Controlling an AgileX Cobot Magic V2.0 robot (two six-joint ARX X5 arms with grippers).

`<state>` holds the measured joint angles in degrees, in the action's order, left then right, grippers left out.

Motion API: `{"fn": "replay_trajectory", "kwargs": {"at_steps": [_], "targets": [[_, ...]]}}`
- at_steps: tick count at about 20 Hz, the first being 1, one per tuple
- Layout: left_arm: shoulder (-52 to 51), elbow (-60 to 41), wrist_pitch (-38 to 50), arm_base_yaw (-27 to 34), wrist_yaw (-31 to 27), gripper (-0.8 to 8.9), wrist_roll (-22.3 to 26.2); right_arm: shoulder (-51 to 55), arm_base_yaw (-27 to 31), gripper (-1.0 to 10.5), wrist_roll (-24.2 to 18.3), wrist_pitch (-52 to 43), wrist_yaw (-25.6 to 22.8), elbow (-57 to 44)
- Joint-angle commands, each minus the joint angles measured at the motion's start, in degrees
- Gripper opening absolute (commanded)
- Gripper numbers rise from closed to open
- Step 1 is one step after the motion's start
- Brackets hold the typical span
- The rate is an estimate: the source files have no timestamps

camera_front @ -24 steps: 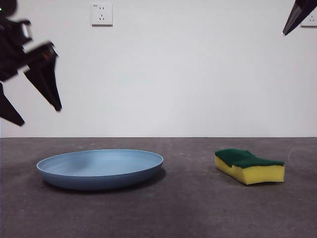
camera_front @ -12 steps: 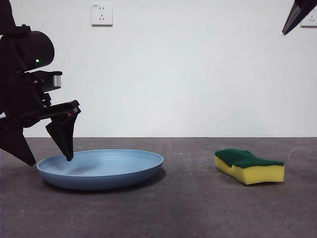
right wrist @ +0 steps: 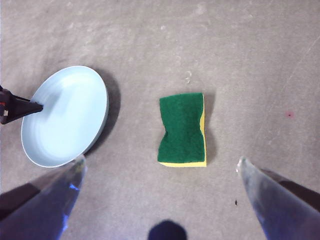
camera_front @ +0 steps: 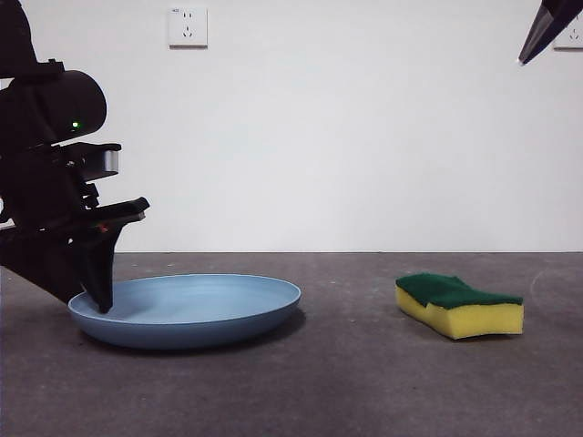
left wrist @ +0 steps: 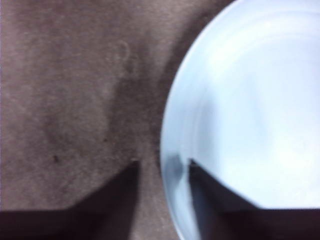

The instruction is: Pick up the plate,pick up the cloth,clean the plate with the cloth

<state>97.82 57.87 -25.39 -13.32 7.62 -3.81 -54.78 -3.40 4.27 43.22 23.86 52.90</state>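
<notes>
From my seat I have the left gripper (camera_front: 98, 296) low at the left side of the front view, its dark arm leaning in from that edge with a small green light showing on its body; the jaws straddle the near-left rim of the large round shallow light-blue plate (camera_front: 196, 309), and in the left wrist view the left gripper (left wrist: 161, 165) has one jaw over the bare table and the other inside the dish, the raised rim passing between them with a narrow gap on each side, so I read the pincer as narrowly parted and not yet pinching; the plate (left wrist: 250, 110) sits flat on the dark grey matte table (camera_front: 346, 382) and holds nothing that I can see; the right gripper (right wrist: 160, 165) hangs high, showing only as a black tip at the top right corner of the front view, its jaws spread wide with nothing between them; under it, in its wrist view, lies the small rectangular yellow sponge with the dark green scouring top (right wrist: 182, 129), flat on the table, green side up, well apart from the plate (right wrist: 65, 117); in the front view the sponge (camera_front: 458, 305) rests to the right of the plate; on the white wall behind is a white power socket (camera_front: 187, 26).
</notes>
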Motion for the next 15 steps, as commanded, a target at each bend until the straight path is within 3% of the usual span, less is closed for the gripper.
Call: {"fn": "replay_trajectory", "kwargs": {"at_steps": [1,7,15], "targets": [[0.4,0.1,0.0,-0.3,0.0,-0.08,0.9,0.0,-0.2,5.3,0.4,-1.7,0.2,0.1],[-2.3,3.8,-4.3,-2.2,0.1,-0.08,1.2,-2.0,-5.8,5.3,-0.1,-7.0,-0.5,0.1],[-12.3,6.4,-8.6,-3.6,0.0,-0.08,2.4,-19.6,-18.4,5.1,-2.3,-8.2,-17.5,6.6]]}}
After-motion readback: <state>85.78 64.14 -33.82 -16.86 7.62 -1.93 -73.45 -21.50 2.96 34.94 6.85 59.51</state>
